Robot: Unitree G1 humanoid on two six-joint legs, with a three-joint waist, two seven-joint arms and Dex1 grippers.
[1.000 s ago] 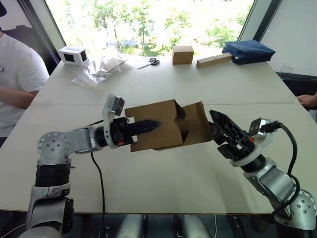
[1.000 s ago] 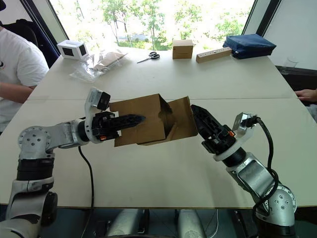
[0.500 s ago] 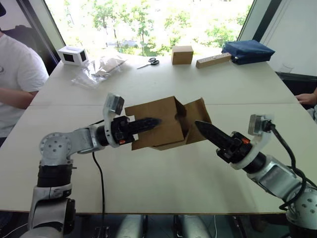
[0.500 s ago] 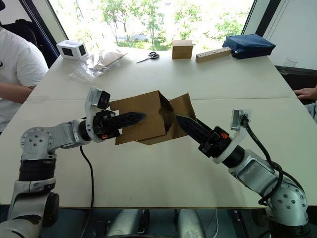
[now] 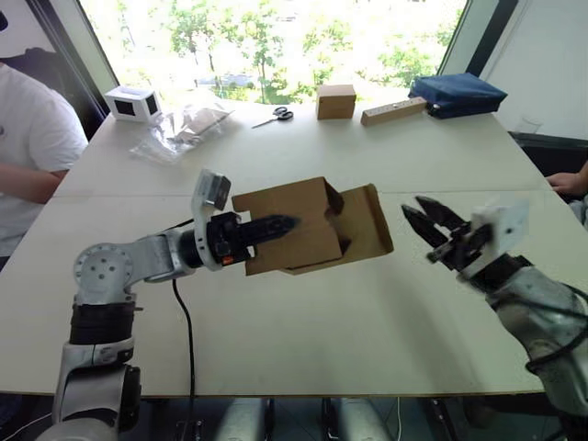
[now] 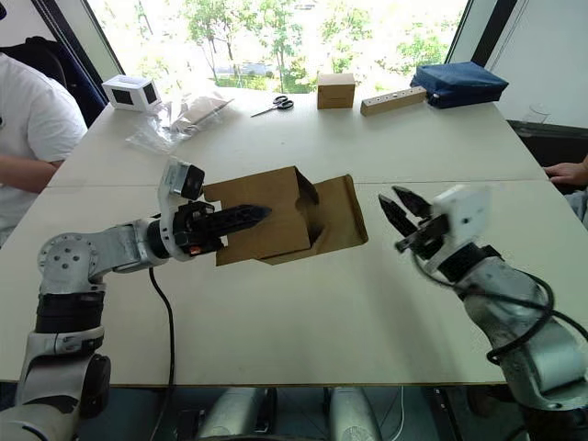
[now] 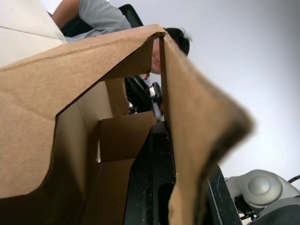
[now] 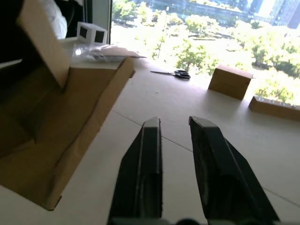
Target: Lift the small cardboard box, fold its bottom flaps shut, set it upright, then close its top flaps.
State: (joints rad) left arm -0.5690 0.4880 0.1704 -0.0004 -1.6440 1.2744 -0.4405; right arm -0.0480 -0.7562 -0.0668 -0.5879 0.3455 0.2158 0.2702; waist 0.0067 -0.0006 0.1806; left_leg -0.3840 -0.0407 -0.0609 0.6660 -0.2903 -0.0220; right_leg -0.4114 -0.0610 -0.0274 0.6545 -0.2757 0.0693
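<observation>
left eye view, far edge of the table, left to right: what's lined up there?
White box → clear plastic bag → scissors → closed brown cube box → wooden block → dark blue bag.

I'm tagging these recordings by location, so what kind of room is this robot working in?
Probably an office or lab room used for packing trials: a big white table by a window onto trees, with scissors, a cardboard box and a person's sleeve at the table's edge.
</observation>
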